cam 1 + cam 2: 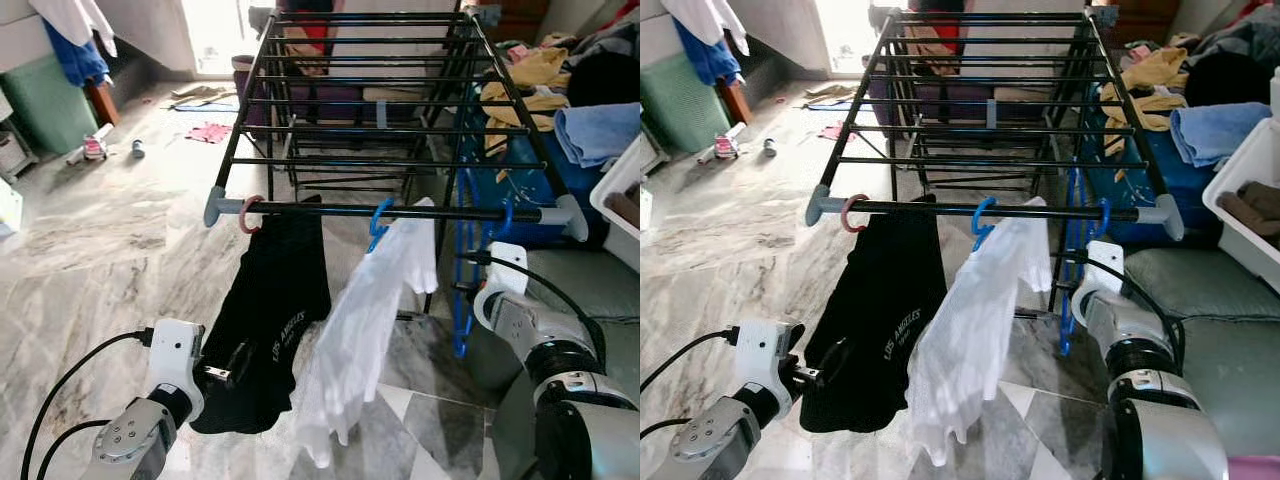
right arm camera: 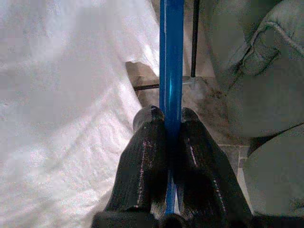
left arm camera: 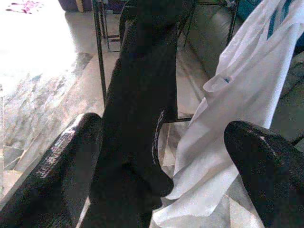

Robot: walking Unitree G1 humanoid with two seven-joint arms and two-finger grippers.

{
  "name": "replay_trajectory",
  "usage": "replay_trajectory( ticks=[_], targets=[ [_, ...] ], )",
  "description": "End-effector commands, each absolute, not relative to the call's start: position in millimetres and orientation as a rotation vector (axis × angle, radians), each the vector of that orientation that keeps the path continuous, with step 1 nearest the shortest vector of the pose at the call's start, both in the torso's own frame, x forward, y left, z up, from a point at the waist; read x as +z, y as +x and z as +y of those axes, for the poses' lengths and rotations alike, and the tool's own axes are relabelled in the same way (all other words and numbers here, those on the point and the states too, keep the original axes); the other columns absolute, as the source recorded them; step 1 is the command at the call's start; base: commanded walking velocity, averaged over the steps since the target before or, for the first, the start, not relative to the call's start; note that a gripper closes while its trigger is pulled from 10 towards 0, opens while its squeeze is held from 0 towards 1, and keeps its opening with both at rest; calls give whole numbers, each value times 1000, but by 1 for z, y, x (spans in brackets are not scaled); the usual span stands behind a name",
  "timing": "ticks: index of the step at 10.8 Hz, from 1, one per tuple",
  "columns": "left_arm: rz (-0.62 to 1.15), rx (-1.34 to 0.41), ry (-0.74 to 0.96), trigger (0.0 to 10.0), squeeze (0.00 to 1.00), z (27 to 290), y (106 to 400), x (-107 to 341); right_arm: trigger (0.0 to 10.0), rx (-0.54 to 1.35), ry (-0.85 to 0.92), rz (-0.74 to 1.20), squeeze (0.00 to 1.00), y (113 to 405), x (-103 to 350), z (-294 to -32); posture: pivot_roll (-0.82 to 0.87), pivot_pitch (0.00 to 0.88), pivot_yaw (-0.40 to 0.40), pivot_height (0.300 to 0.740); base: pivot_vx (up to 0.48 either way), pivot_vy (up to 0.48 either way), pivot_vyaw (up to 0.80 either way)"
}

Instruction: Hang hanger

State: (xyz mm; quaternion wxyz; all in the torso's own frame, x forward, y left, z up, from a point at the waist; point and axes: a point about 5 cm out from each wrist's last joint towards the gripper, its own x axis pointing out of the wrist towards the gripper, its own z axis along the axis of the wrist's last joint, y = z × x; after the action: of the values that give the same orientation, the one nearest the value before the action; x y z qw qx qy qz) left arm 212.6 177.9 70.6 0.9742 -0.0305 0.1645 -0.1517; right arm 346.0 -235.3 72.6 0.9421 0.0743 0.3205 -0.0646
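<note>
item: blue hanger [image 1: 1071, 262], empty. thin blue plastic, glossy, its hook over the front rail of the drying rack [image 1: 872, 75] near the rack's right end, its frame hanging down beside the rack's right leg. seen from the right wrist, one straight blue bar of it runs lengthwise between the two black fingers [image 2: 142, 156].

right gripper [image 2: 172, 118]: jaws pressed shut on that blue bar, one finger on each side, both touching it. the gripper sits low on the hanger, well below the rail, next to the grey cushion [image 1: 1200, 285].

left gripper [image 3: 161, 161]: jaws spread wide, holding nothing. it is low at the robot's left, just in front of the hem of the black shirt [image 1: 880, 325]; the shirt cloth hangs in the gap between the fingers, whether touching them cannot be told.

other stock on the front rail: black shirt with small white lettering, on a pink hanger [image 1: 853, 213] near the left end; white shirt [image 1: 975, 330] on a second blue hook [image 1: 983, 217] at the middle, hanging slantwise toward the robot.

setting: black metal rack with grey corner caps on a grey marbled floor [image 1: 110, 250]. behind the rack to the right, a heap of laundry, yellow cloth [image 1: 535, 75] and blue towel [image 1: 600, 130] among it, and a white bin [image 1: 1245, 215] at the edge. small items lie scattered on the floor at far left.
</note>
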Motion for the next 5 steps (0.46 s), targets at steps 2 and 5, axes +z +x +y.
replay_trajectory(
  ticks=[2, 5],
  targets=[
    [339, -313, -55, 10000, 0, 179, 214, 71, 10000, -166, 185, 728, 0, 333, 55, -241, 25, 7, 20, 740, 0, 0, 0],
    [344, -314, -54, 10000, 0, 179, 215, 70, 10000, -162, 190, 764, 0, 323, 41, -238, 16, 4, 28, 740, 0, 0, 0]
  ],
)
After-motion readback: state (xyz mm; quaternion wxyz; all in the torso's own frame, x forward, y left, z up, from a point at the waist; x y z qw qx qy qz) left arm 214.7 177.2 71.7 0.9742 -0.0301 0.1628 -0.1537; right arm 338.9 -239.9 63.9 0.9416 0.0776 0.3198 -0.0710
